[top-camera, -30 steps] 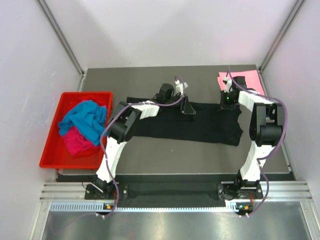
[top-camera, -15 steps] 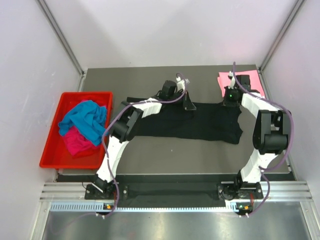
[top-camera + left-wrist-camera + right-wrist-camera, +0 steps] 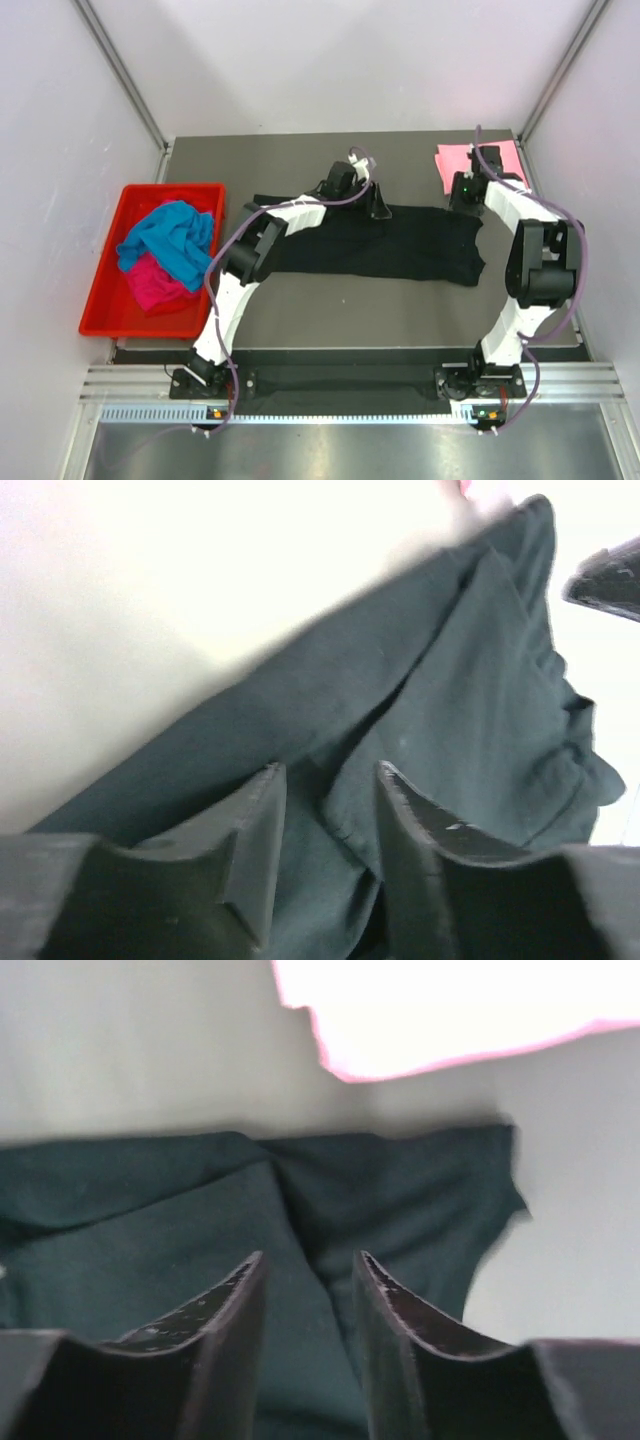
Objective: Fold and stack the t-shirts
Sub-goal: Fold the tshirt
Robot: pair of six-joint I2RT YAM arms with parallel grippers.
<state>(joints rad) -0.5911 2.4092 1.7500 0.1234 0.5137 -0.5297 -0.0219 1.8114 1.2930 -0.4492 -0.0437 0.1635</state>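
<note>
Four shirts, one tray and two end effectors are in view. At the far left a single red tray [image 3: 98,318] sits on the left edge of the tabletop [image 3: 350,310], holding two crumpled shirts: a turquoise one [image 3: 170,238] lies on top toward the far side, and a magenta one [image 3: 150,284] is partly under it toward the near side. Neither has a long axis that can be read. Toward the middle, the black shirt [image 3: 400,250] lies flat on the tabletop as a long band with its long axis running left to right. Its left end is about as wide as its right end, which is ragged; which end is the neck cannot be told. The left end effector [image 3: 330,775] is over the far edge of this band near its middle, fingers apart, with black cloth showing through the gap and nothing clamped. The right end effector [image 3: 308,1257] is over the band's far right corner, fingers likewise apart over a fold in the cloth and gripping nothing. Just beyond it, at the far right of the tabletop, lies the light pink shirt [image 3: 455,160] — flat, partly hidden by the right arm, apart from the black one.
</note>
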